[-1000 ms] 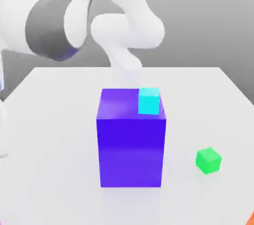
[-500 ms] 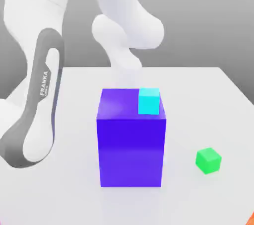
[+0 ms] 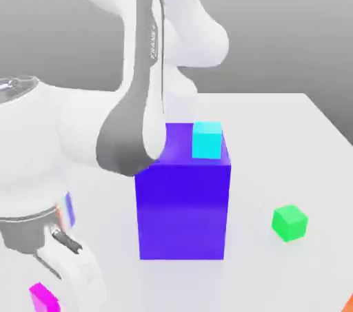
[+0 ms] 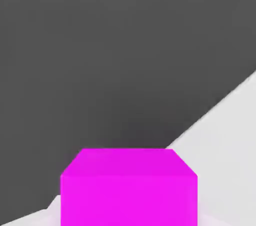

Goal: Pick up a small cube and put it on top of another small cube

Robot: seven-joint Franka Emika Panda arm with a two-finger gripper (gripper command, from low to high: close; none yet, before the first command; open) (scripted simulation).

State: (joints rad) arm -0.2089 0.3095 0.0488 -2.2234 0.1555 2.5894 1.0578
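Magenta cube (image 4: 129, 187) sat close before the hand near the table's (image 3: 276, 138) corner — green cube (image 3: 289, 222) well apart; finger state couldn't be told.

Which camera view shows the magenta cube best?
The hand view: the magenta cube sits close and unobstructed, top and front faces visible. The exterior view catches just part of it at the frame's bottom edge, beside the arm.
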